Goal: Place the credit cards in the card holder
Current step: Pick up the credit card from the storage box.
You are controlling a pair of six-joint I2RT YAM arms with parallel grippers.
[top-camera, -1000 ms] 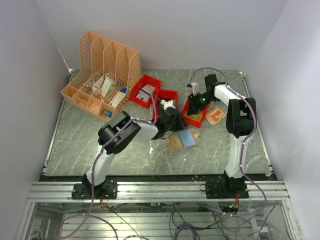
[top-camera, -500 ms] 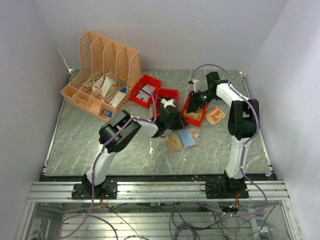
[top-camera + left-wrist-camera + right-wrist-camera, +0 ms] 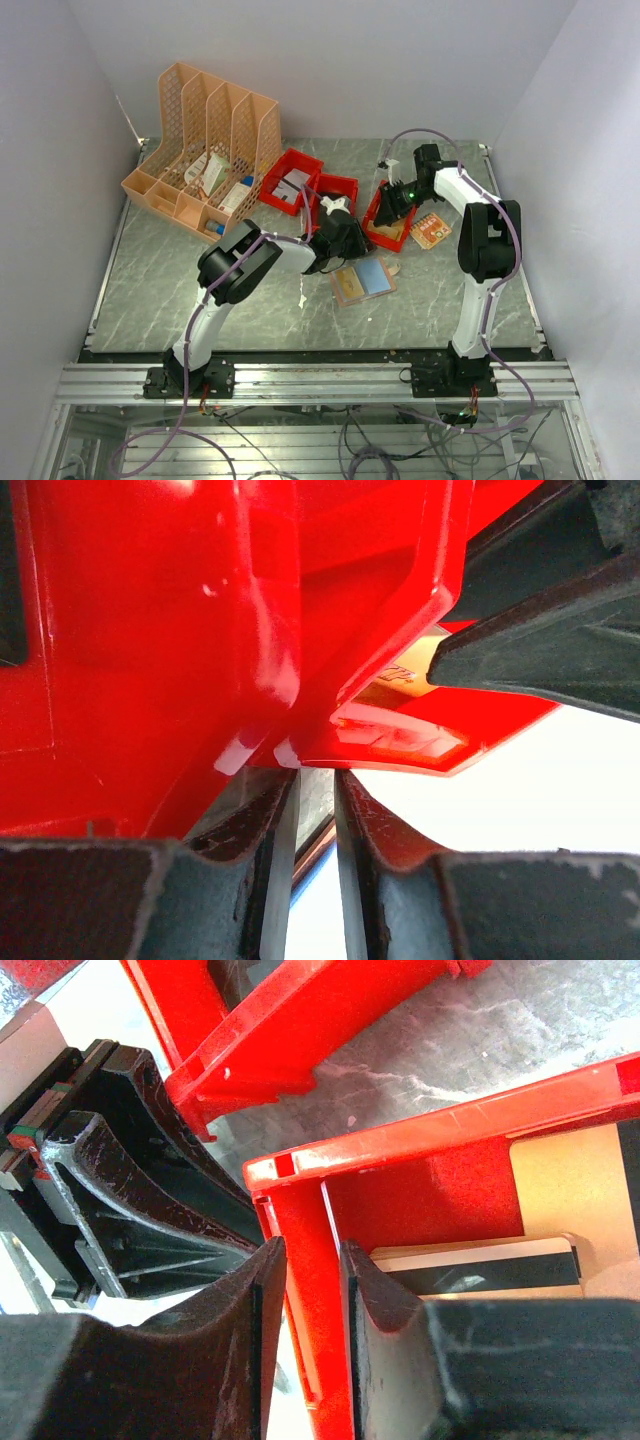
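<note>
The salmon card holder (image 3: 347, 289) lies flat in the table's middle with a blue card (image 3: 375, 276) on it. An orange patterned notebook (image 3: 432, 230) lies on the table to the right. A red bin (image 3: 372, 216) holds tan cards; one with a black stripe (image 3: 480, 1265) shows in the right wrist view. My right gripper (image 3: 393, 204) (image 3: 312, 1260) is part open over that bin's wall (image 3: 300, 1250). My left gripper (image 3: 357, 232) (image 3: 317, 790) is low beside the bin's near left corner. Its jaws are nearly together with nothing between them.
Two more red bins (image 3: 292, 180) (image 3: 334, 190) stand behind the left gripper. An orange lattice file rack (image 3: 205, 140) with small items fills the back left. White walls close in both sides. The left gripper's black fingers (image 3: 130, 1190) sit right beside the bin of tan cards.
My right arm has shifted slightly right and back, its fingers still apart over the bin wall. My left gripper has edged a little toward the bins. The card holder has not moved.
</note>
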